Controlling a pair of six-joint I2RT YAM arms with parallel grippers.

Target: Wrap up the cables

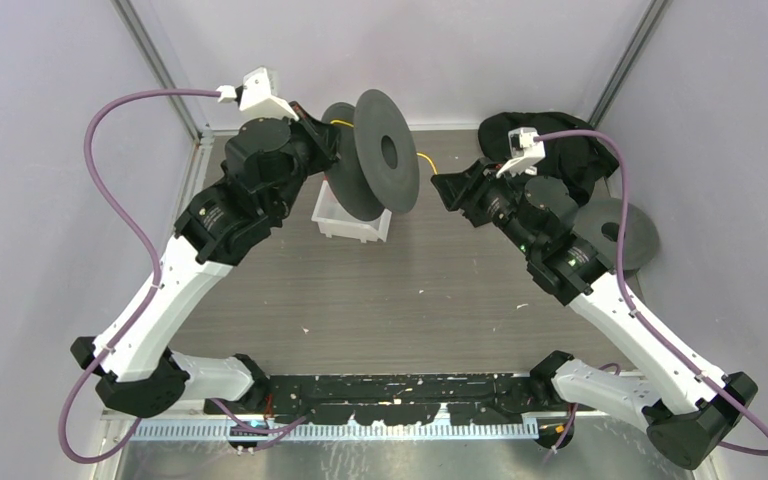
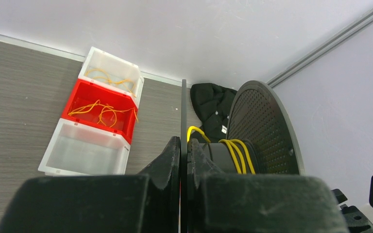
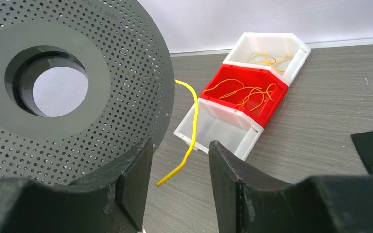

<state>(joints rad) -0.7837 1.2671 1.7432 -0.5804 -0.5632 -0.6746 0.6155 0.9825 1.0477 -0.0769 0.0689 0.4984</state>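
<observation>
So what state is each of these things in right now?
Spool: held up on edge.
Left pincer: shut on its flange.
Yellow cable: a few turns wound, end dangling loose.
Right pincer: open, empty.
Red bin: holds loose yellow cords.
Far white bin: holds more cords.
Near white bin: empty.
Second spool: lying flat.

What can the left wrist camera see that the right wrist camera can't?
Only the left wrist view shows turns of yellow cable wound on the core of the spool, and the left gripper pinching the edge of one of its discs. Only the right wrist view shows the cable's loose end dangling, seen between the open fingers of the right gripper, and the hole through the spool's face. Both show the spool and a row of three bins, with thin yellow cords in the red and far white ones.
</observation>
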